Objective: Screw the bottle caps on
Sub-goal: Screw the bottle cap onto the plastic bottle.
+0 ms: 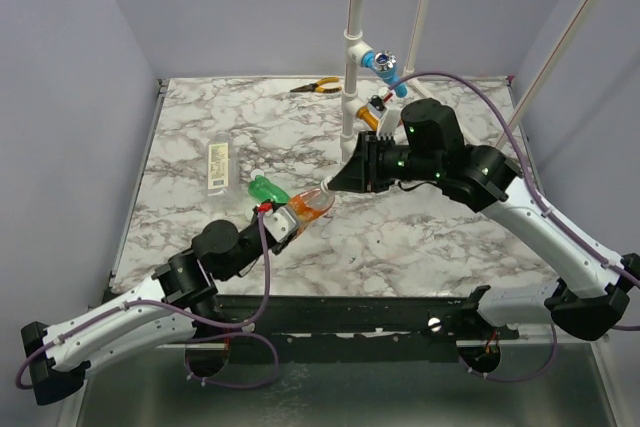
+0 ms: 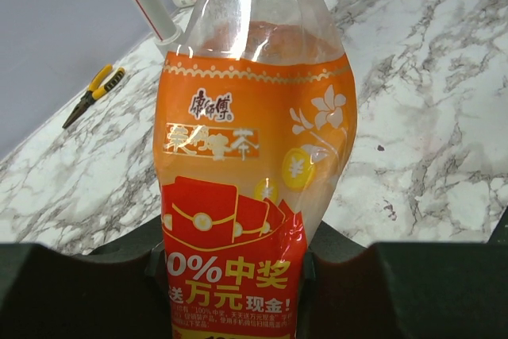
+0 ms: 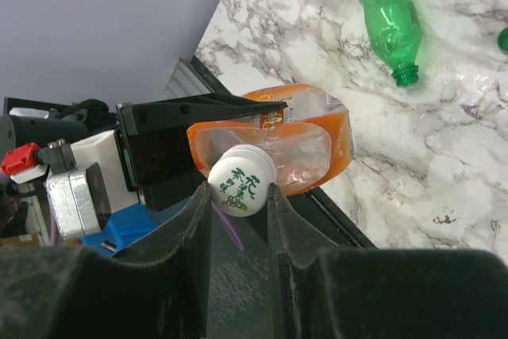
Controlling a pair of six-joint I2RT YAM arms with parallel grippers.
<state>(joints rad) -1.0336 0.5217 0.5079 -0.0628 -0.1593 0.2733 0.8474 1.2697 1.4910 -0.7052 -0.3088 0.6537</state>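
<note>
The left gripper (image 2: pixel 238 279) squeezes the orange bottle (image 2: pixel 254 156); the right gripper (image 3: pixel 240 200) pinches the white cap (image 3: pixel 242 182) between its fingers; turned crooked, it might jam.

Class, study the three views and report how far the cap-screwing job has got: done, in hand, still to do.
Done: nothing clearly finished. In hand: the left fingers clamp the orange bottle while the right fingers pinch the white cap at its mouth. Remaining: the green bottle lies open-necked on the table; the clear bottle lies nearby, its cap state unclear.
</note>
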